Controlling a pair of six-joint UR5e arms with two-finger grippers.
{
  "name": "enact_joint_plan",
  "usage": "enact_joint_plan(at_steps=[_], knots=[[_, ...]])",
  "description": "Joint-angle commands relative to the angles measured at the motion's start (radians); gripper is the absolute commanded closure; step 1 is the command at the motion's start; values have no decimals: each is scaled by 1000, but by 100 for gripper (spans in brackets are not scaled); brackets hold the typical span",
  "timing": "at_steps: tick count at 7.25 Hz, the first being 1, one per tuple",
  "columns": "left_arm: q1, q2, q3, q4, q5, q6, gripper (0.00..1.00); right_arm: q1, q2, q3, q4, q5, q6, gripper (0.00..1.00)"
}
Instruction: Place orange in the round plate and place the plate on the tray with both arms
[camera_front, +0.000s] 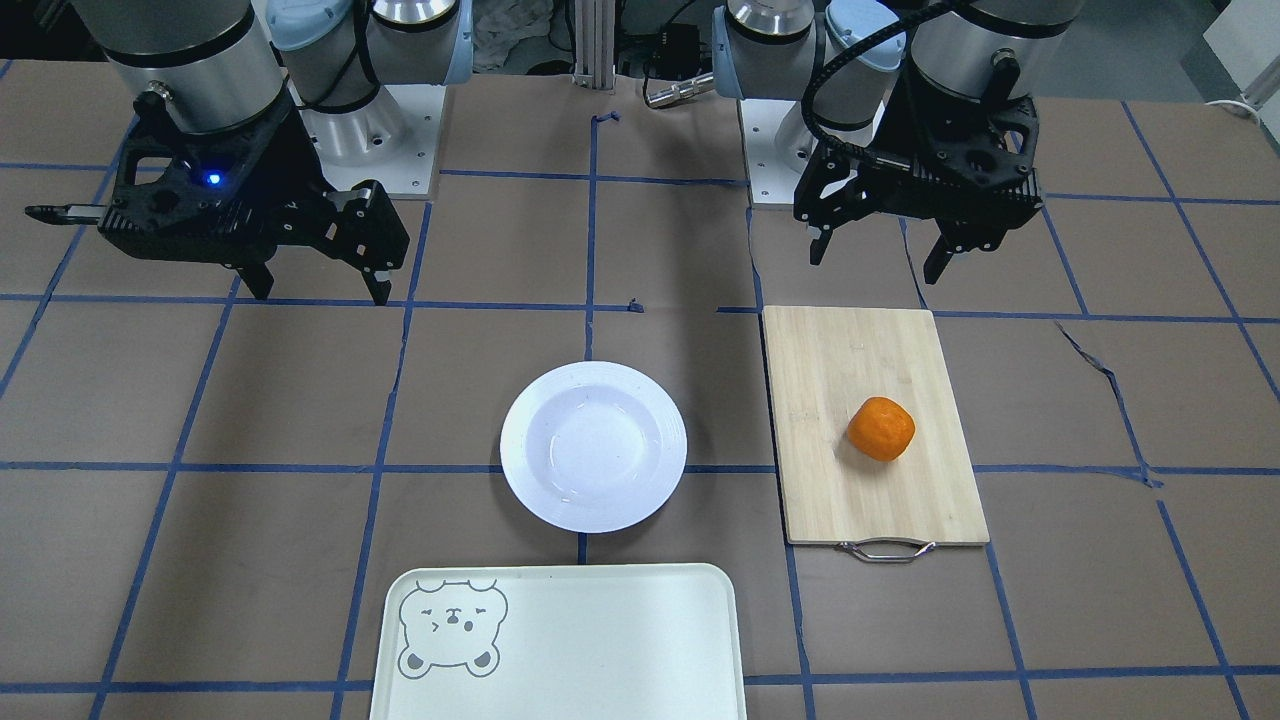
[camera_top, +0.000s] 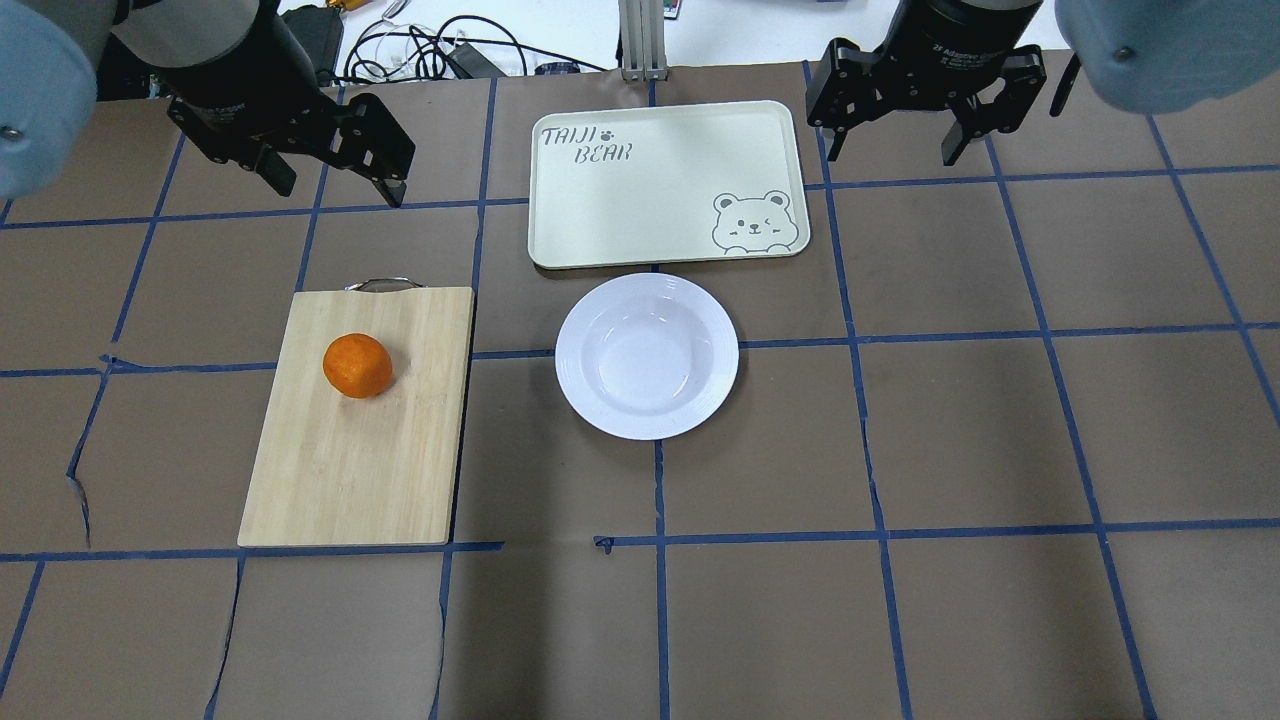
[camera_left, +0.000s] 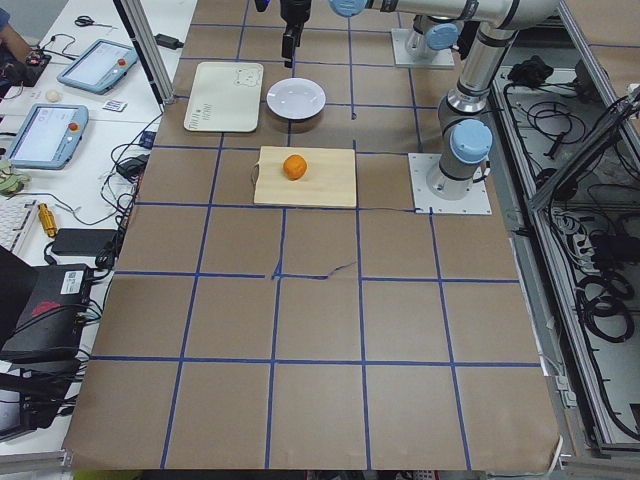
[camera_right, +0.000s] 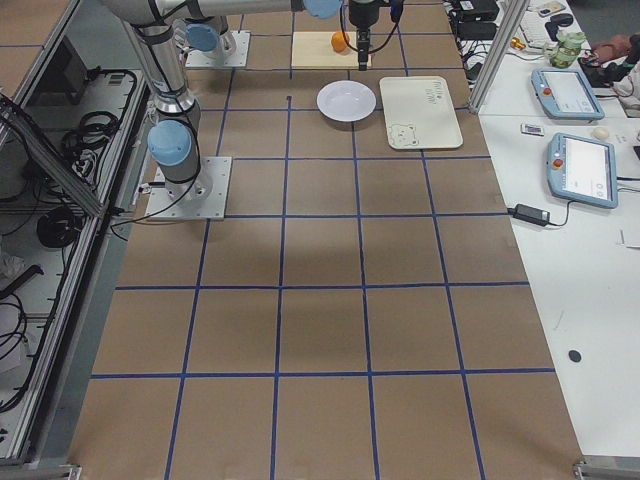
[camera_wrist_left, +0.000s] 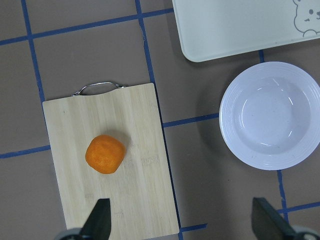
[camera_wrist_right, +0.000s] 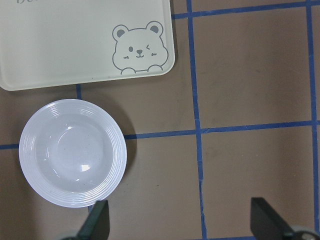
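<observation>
The orange (camera_top: 357, 365) lies on a bamboo cutting board (camera_top: 350, 460), left of the empty white round plate (camera_top: 647, 355). Just beyond the plate is the pale tray (camera_top: 660, 190) with a bear drawing, nothing on it. My left gripper (camera_top: 335, 190) hangs open above the table near the board's right edge, well clear of the orange (camera_wrist_left: 105, 154). My right gripper (camera_top: 890, 155) is open too, raised beside the tray's right end. In the right wrist view the plate (camera_wrist_right: 72, 152) and tray (camera_wrist_right: 65, 40) sit to the left of the fingers (camera_wrist_right: 97, 220).
The cutting board (camera_front: 830, 470) has a metal handle (camera_front: 886, 550) on its far end. Brown table covering with blue tape lines (camera_top: 880, 530) surrounds everything. Tablets and cables (camera_left: 40, 135) lie on a side bench beyond the table's far edge.
</observation>
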Motion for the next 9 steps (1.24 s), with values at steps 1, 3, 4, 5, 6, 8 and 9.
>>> enact_joint_plan(at_steps=[1, 3, 4, 5, 6, 8, 9], knots=[[1, -1, 1, 2, -1, 1, 0, -2, 0, 1, 0, 0, 2, 0], [1, 2, 1, -1, 1, 2, 0, -1, 1, 1, 0, 0, 8, 0], [1, 4, 1, -6, 1, 2, 0, 1, 0, 1, 0, 0, 8, 0], [1, 4, 1, -8, 1, 2, 0, -1, 0, 1, 0, 0, 8, 0], [1, 2, 3, -6, 1, 2, 0, -1, 0, 1, 0, 0, 6, 0], [1, 4, 1, -8, 1, 4, 0, -2, 0, -1, 0, 3, -9, 0], [1, 2, 3, -9, 1, 4, 0, -2, 1, -1, 0, 8, -9, 0]])
